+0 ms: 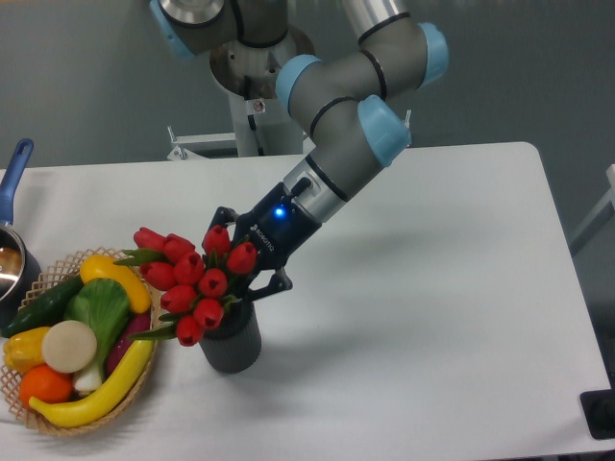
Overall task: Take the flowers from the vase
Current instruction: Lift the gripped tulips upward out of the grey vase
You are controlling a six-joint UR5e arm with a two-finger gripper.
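Note:
The flowers [192, 280], a bunch of red tulip buds with green leaves, lean left out of the dark grey ribbed vase [233, 346] near the table's front left. Their stems reach down to the vase's mouth. My gripper [242, 272] comes in from the upper right and is shut on the bunch just above the mouth. One black finger [223, 215] shows behind the buds and the other [277, 282] on the right side. The buds hide the fingertips and most of the stems.
A woven basket [38, 423] of fruit and vegetables stands just left of the vase, its yellow banana [106, 389] close to the vase. A pot with a blue handle [13, 178] sits at the far left edge. The arm's base [252, 67] rises behind the table.

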